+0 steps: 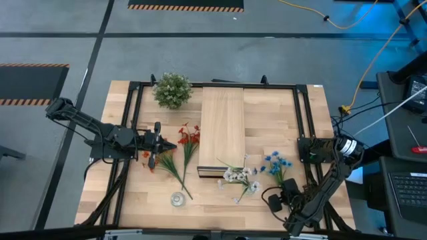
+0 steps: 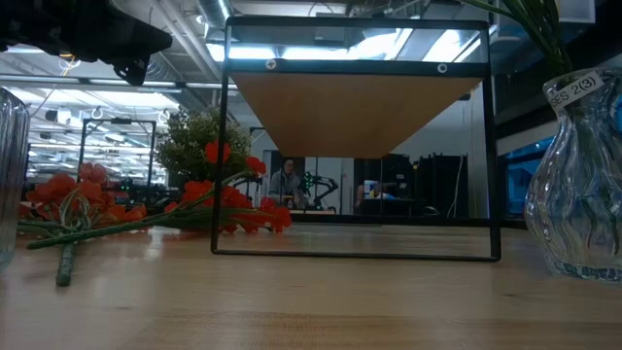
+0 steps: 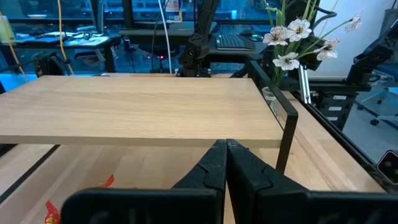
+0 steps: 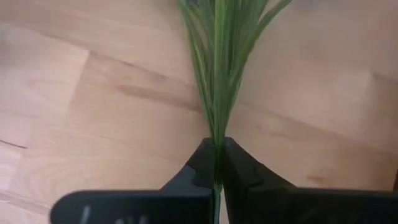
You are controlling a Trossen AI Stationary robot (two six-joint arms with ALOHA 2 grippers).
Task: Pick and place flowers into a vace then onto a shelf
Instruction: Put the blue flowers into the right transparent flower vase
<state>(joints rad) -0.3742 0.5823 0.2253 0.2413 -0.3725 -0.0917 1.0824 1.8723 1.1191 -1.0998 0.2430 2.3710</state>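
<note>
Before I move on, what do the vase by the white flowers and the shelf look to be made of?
The vase looks like clear glass: see-through, rippled, with bright glints, though clear plastic is possible. The shelf looks like pale wood with a matt, unpainted top showing plank seams; its frame looks like thin black metal.

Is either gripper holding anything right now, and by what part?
The right gripper is shut on a flower's green stem, pinching it below the leaves. The left gripper is shut and empty, near the shelf.
</note>
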